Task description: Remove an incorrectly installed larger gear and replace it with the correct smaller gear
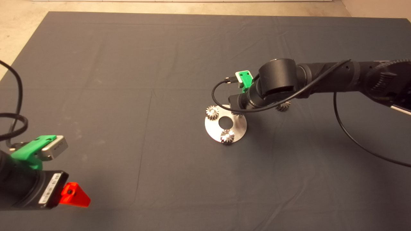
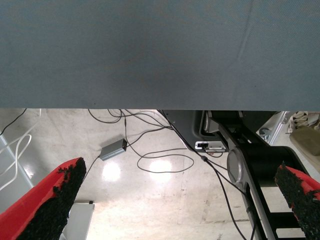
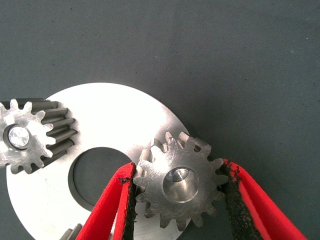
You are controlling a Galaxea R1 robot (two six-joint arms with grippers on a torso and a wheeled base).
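A round silver plate (image 1: 238, 130) lies on the dark mat. My right gripper (image 3: 178, 169) reaches down over its right rim and is shut on the smaller gear (image 3: 165, 197), which sits over a pin there. My wrist hides this gear in the head view. Two more small silvery gears (image 1: 212, 112) (image 1: 227, 136) stand on the plate; one shows in the right wrist view (image 3: 25, 137). The larger, darker gear (image 1: 283, 106) lies on the mat right of the plate, half hidden behind my right arm. My left gripper (image 1: 75, 194) is parked at the lower left, open and empty.
The plate (image 3: 115, 115) has a large centre hole (image 1: 226, 121). A black cable (image 1: 353, 138) loops from the right arm over the mat. The left wrist view shows the mat's edge and, beyond it, floor with cables and a small grey box (image 2: 113, 149).
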